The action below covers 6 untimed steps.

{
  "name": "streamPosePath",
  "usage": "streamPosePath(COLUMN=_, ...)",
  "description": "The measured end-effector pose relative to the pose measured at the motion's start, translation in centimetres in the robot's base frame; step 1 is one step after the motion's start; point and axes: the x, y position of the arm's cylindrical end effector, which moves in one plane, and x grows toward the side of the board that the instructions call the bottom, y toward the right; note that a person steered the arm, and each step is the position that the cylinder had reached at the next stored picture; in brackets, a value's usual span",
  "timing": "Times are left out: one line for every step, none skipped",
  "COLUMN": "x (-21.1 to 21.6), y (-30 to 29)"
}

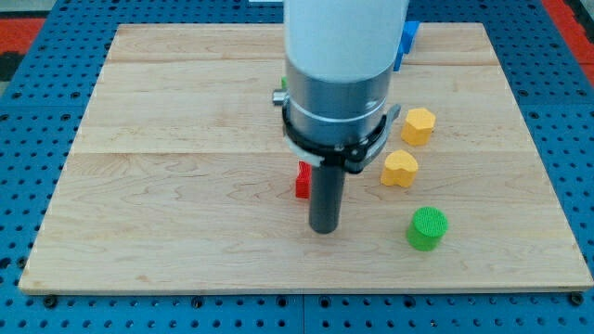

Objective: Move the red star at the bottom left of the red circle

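My tip (324,228) on board (167,186), red block (303,181) touching its upper left, mostly hidden, no gripper fitted, green cylinder (427,228) at right.

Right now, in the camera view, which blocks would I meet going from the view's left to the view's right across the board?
Red block, partly hidden behind my rod, my tip just right of it → yellow heart-shaped block → yellow block → green cylinder. The green sliver and the blue block at the arm's edges are left out, too hidden to place.

bare board at the view's left, yellow blocks (417,125) and green cylinder (427,228) crowding the right
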Motion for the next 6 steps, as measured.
streamPosePath(x=-1.8, y=-0.4)
streamPosePath(x=-5.0, y=-0.4)
streamPosePath(x=-6.8, y=-0.4)
streamPosePath(x=-5.6, y=0.5)
streamPosePath(x=-5.3, y=3.8)
streamPosePath(x=-7.8, y=4.4)
